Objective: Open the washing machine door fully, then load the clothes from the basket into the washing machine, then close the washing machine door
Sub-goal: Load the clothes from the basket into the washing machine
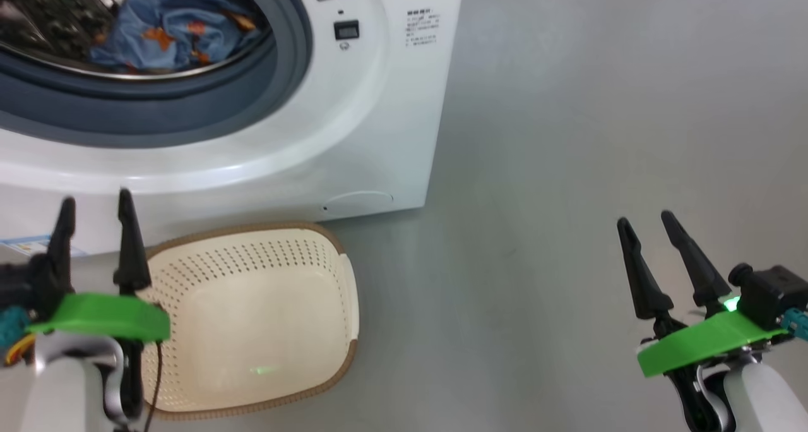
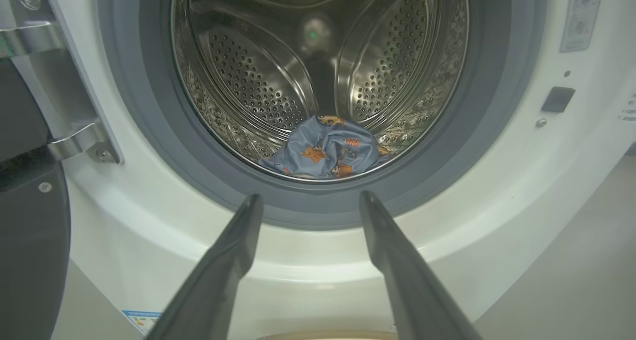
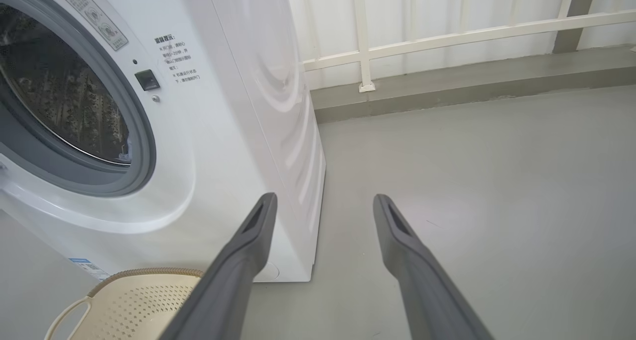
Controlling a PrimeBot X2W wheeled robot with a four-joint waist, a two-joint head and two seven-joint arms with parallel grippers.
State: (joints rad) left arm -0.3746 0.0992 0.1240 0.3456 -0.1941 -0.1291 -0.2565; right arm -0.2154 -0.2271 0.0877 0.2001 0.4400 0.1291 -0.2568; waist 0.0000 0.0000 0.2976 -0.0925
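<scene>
In the head view a smooth grey floor (image 1: 568, 135) is spreading open to the right of the washing machine (image 1: 379, 122), and the cream basket (image 1: 252, 318) is sitting just in front of it. The left gripper (image 1: 95, 198) is hanging before the machine's lower front and the right gripper (image 1: 645, 218) well to the machine's right, both spread wide, grasping nothing. In the left wrist view the washing machine door (image 2: 30, 250) is standing swung open at the machine's left. The clothes (image 2: 325, 151), crumpled blue fabric with orange patches, are lying at the bottom of the steel drum (image 2: 258, 81). In the right wrist view a white railed wall (image 3: 447, 27) is running behind the machine.
</scene>
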